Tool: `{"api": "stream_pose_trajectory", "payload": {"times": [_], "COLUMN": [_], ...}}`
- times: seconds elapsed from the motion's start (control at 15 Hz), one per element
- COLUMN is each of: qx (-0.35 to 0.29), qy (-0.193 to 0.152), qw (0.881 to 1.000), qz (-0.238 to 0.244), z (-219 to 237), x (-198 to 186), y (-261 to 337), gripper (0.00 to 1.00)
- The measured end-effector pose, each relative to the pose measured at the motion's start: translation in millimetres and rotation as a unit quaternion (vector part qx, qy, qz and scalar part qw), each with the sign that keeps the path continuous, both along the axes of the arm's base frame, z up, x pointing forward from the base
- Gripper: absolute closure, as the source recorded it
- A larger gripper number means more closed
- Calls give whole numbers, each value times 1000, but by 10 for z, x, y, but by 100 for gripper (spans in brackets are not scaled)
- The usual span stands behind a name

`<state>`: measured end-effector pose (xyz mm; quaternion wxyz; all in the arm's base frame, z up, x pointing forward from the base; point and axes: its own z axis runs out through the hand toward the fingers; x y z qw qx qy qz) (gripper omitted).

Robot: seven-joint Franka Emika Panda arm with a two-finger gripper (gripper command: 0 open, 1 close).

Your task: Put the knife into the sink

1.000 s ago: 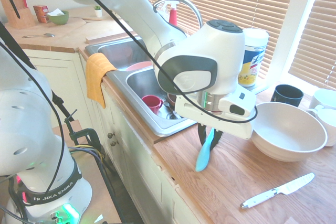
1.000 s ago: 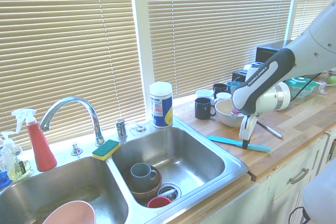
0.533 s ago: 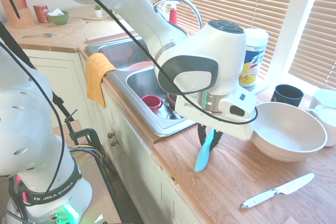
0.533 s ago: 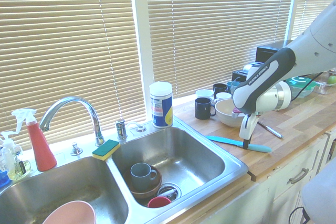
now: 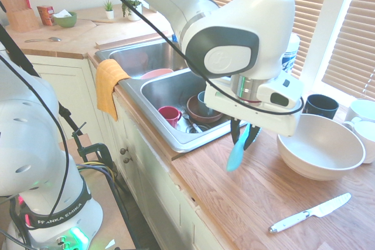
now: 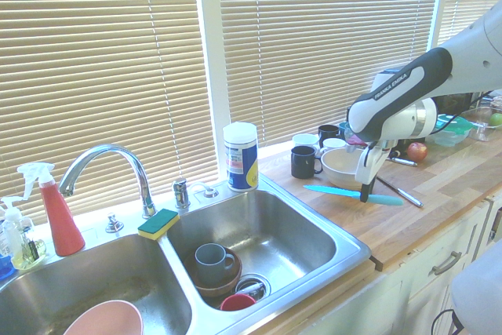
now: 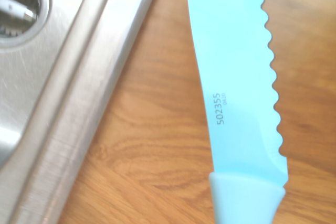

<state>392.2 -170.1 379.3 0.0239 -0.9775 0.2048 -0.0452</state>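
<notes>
The pincer (image 5: 244, 139) gripped the knife (image 5: 237, 151) at frame centre, lifted above the tabletop (image 5: 258, 197) right of the sink (image 5: 170, 89). Held off-centre, it might pivot and slip out.

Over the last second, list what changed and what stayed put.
The gripper, shut on the turquoise knife, has lifted it off the wooden counter and risen; the knife now hangs level above the wood, not yet over the sink. The cream bowl and white-handled knife stayed where they were.
</notes>
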Motion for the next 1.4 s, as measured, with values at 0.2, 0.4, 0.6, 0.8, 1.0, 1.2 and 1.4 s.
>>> {"api": "stream_pose_trajectory", "payload": {"times": [0.2,0.4,0.6,0.8,1.0,1.2,1.4], "qx": [-6,-25,-33,-40,-43,-45,-28], "qy": [-10,-28,-42,-50,-63,-71,-63], "qw": [1000,997,991,986,981,976,972], "qz": [-18,-73,-126,-155,-177,-203,-223], "z": [258,545,686,591,427,197,-130], "x": [83,164,226,234,180,181,244], "y": [83,406,915,1508,2107,2560,2843], "gripper": [100,100,100,100,100,100,100]}}
